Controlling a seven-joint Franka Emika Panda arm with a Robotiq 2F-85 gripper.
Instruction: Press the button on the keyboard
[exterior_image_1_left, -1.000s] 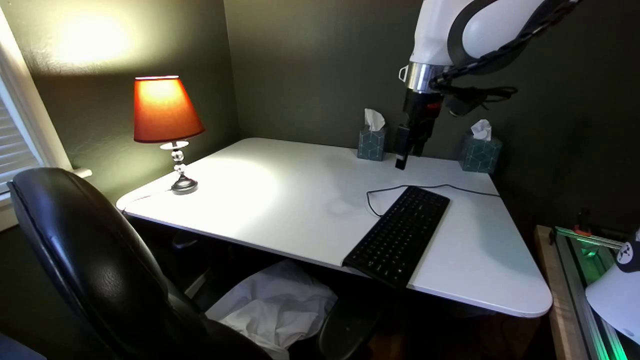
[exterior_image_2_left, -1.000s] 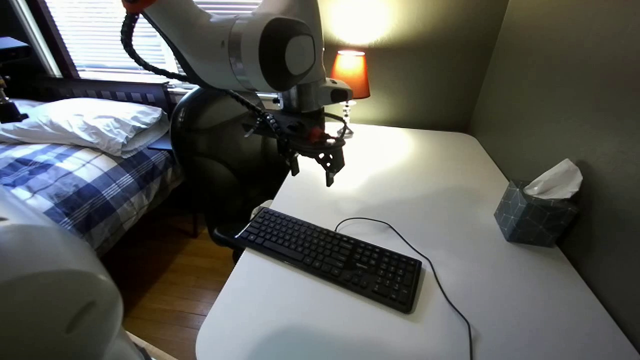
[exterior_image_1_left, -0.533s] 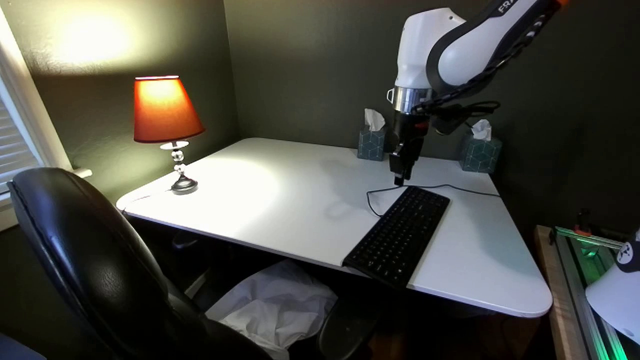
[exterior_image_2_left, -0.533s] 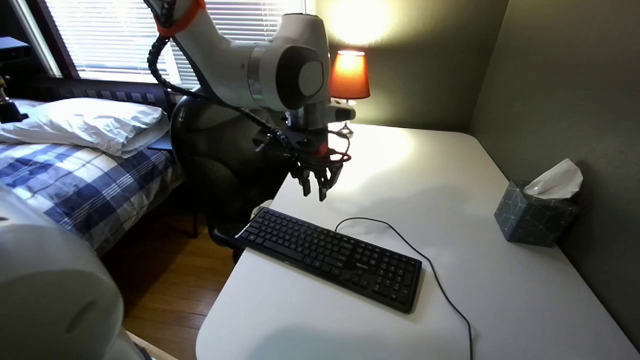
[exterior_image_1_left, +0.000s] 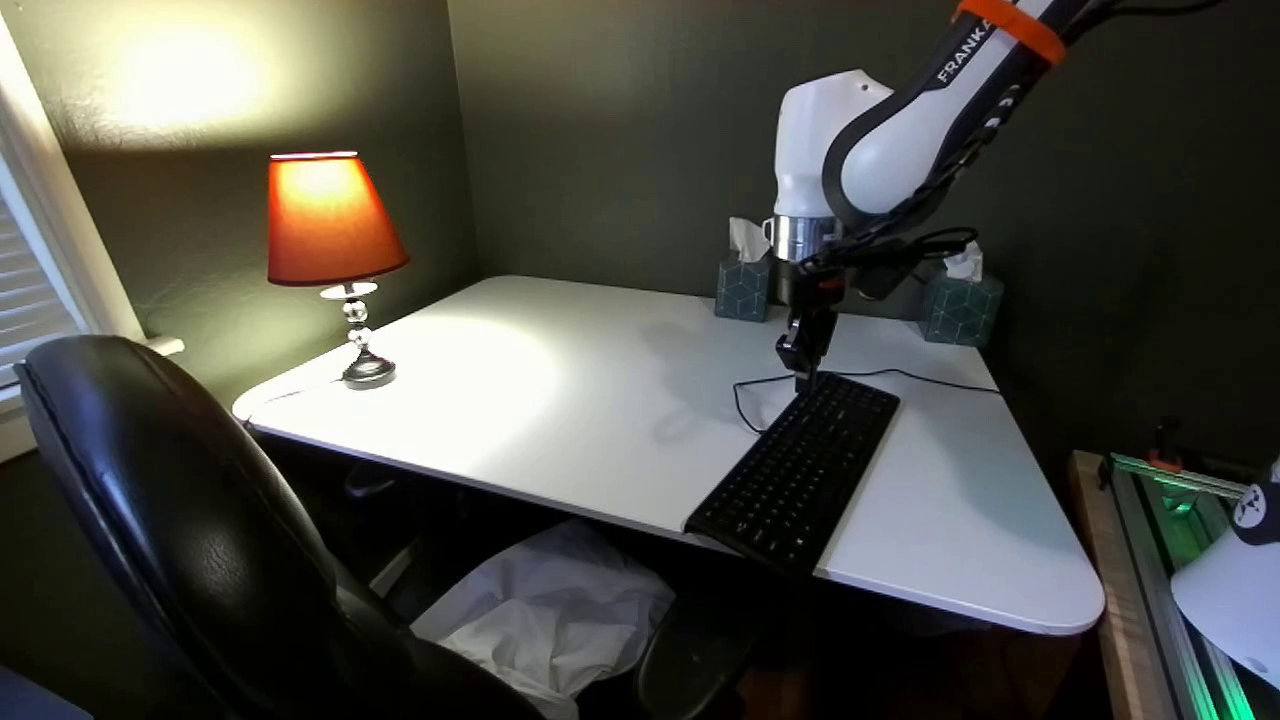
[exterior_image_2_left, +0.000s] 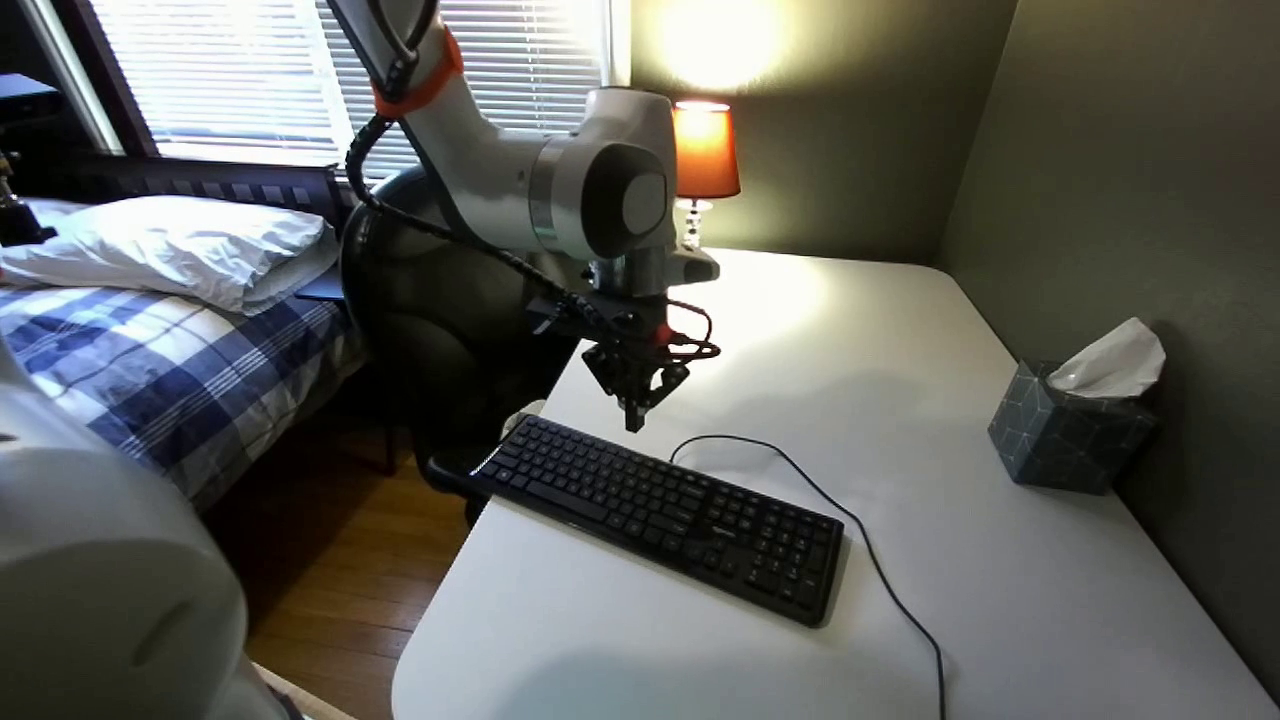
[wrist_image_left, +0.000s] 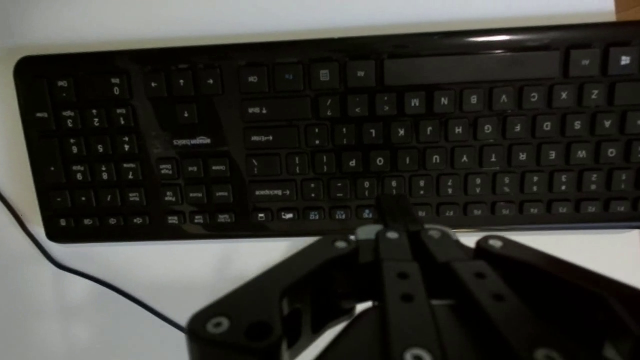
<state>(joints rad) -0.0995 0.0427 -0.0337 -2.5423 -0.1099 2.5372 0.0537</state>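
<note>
Wrist view: claw (wrist_image_left: 392, 199) above the rear rows of the keyboard (wrist_image_left: 310, 120), fingers (wrist_image_left: 400, 210) drawn fully together in line with the 9 key (wrist_image_left: 393, 184), nothing held. Keyboard lies flat on the desk (exterior_image_1_left: 500, 400), its end opposite the number pad (wrist_image_left: 95, 145) reaching the desk's edge. Change noted: within the last second the claw has descended toward the keyboard and the fingers, spread before, have met; keyboard unmoved. Judged to set up one blunt point for a key press. Press appears outstanding: in an exterior view, bare desk shows between the fingers (exterior_image_2_left: 634, 418) and the keyboard's rear edge. Containers: in an exterior view, two tissue boxes (exterior_image_1_left: 741, 292) stand well apart from the keyboard, beyond its number-pad end, each with a tissue (exterior_image_1_left: 748, 240) projecting from the top; remaining contents not visible.
</note>
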